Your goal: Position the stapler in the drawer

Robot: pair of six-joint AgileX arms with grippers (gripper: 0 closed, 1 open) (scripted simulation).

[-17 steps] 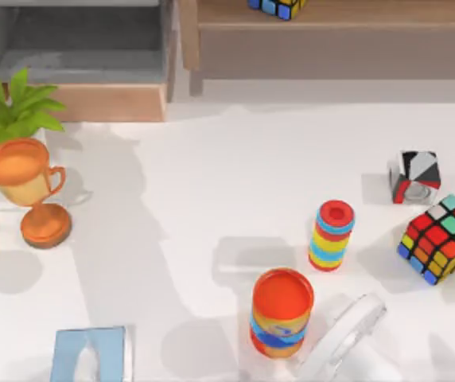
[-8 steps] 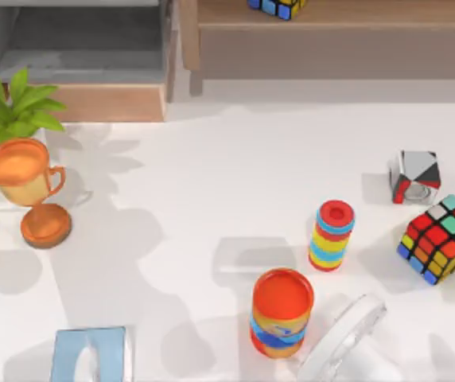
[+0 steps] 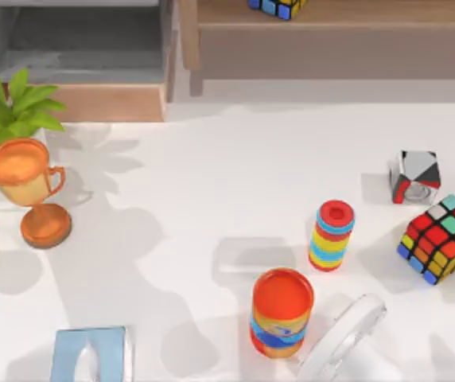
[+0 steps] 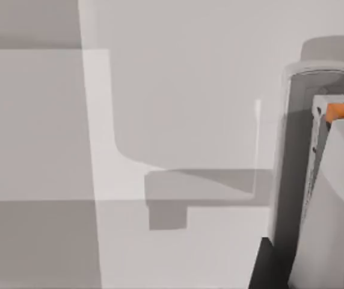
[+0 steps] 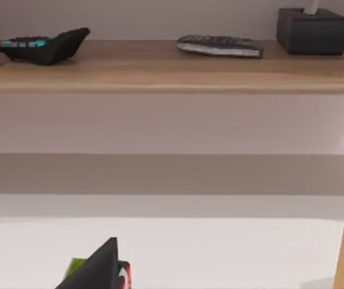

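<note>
The drawer (image 3: pixel 84 48) has a dull grey inside and a light wood front; the can (image 3: pixel 281 312) is orange with a blue band, the ring stack (image 3: pixel 332 235) striped red, yellow and blue (perhaps green too), the trophy (image 3: pixel 25 187) orange

Only the shadows and one cube differ. On the table (image 3: pixel 211 183), below the drawer (image 3: pixel 108 103) and right of the trophy (image 3: pixel 25 187), the broad soft shadow (image 3: pixel 120 239) of a second ago has broken into sharper rounded lobes, with new blobs near the plant (image 3: pixel 13 107) and a bulge further toward the table's middle. The round shadow patch (image 3: pixel 188 350) left of the orange can (image 3: pixel 281 312) is darker and fuller. A grey patch has deepened at the left of the blue box (image 3: pixel 91 354). The small black, white and red cube (image 3: pixel 414 177) shows paler grey upper faces than a second ago
</note>
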